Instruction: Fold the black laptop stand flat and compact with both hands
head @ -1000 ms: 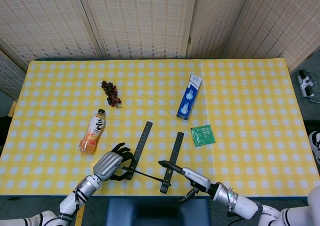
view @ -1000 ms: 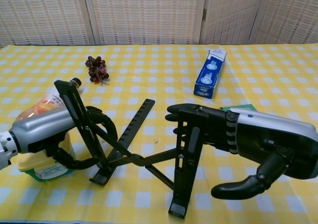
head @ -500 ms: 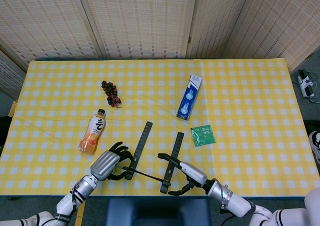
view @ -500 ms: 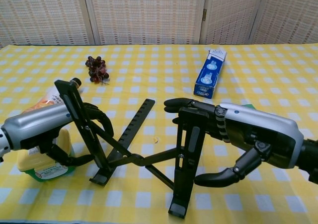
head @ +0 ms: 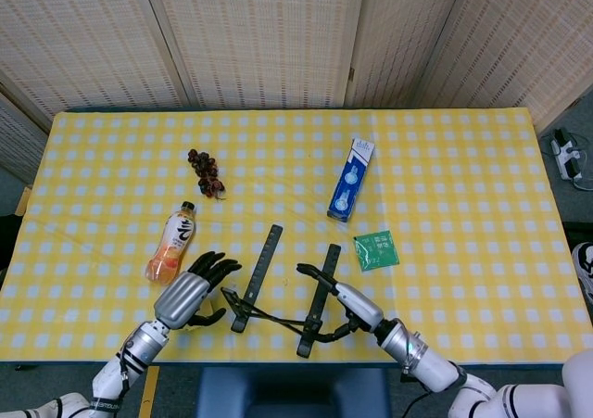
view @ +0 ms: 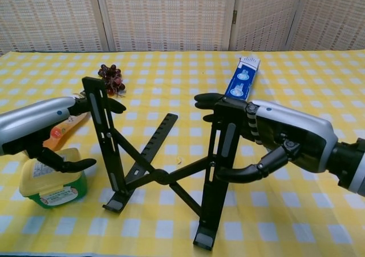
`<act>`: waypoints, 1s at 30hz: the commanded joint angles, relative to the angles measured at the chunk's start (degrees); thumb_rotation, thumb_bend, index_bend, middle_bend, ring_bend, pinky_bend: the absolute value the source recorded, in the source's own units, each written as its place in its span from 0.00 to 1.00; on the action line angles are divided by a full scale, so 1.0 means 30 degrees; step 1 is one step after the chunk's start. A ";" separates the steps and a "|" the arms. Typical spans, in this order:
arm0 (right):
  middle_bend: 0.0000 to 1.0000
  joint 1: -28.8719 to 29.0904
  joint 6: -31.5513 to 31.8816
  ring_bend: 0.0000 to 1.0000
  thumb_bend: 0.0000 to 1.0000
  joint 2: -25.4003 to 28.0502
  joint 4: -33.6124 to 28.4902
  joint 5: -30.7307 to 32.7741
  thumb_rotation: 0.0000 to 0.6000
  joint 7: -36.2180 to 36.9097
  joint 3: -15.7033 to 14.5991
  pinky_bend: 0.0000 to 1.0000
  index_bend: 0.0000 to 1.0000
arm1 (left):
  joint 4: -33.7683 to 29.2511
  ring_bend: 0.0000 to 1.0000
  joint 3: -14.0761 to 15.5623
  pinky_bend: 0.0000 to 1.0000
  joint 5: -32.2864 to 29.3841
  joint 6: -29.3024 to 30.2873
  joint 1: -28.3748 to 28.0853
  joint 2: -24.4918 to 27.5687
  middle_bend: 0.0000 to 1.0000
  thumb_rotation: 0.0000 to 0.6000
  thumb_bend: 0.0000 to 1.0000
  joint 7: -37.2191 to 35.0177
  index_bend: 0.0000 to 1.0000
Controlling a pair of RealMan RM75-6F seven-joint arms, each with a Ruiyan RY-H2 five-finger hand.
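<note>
Since a second ago the left hand [view: 40, 129] has been letting go of the stand's left leg and drawing back toward the bottle, while the right hand [view: 268, 137] has been bringing its thumb up against the near face of the right leg. The yellow checked table [head: 463, 177] is carrying everything. The black laptop stand [view: 162, 174] is sitting at the near edge, midway between the two hands, still spread open with its crossed links joining two upright legs and its rails angling away across the cloth. The right hand is gripping the right leg, fingers lying over the top and thumb lying against the near face. The left hand is hanging open just beside the left leg, fingers spread; whether the fingertips are brushing the leg is unclear. The blue box [head: 351, 179] is lying well beyond the stand, the orange bottle [head: 172, 243] to the left near the left hand, the grapes [head: 206, 172] further back, and the green packet [head: 376, 249] just right of the stand.
</note>
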 commanded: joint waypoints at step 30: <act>0.29 -0.2069 0.3863 0.33 0.24 0.3937 -0.0220 -0.2016 1.00 -1.1362 0.2172 0.18 0.14 | 0.1529 0.00 -0.2557 0.01 -0.0585 -0.2413 -0.2992 0.0511 0.12 1.00 0.35 0.3788 0.15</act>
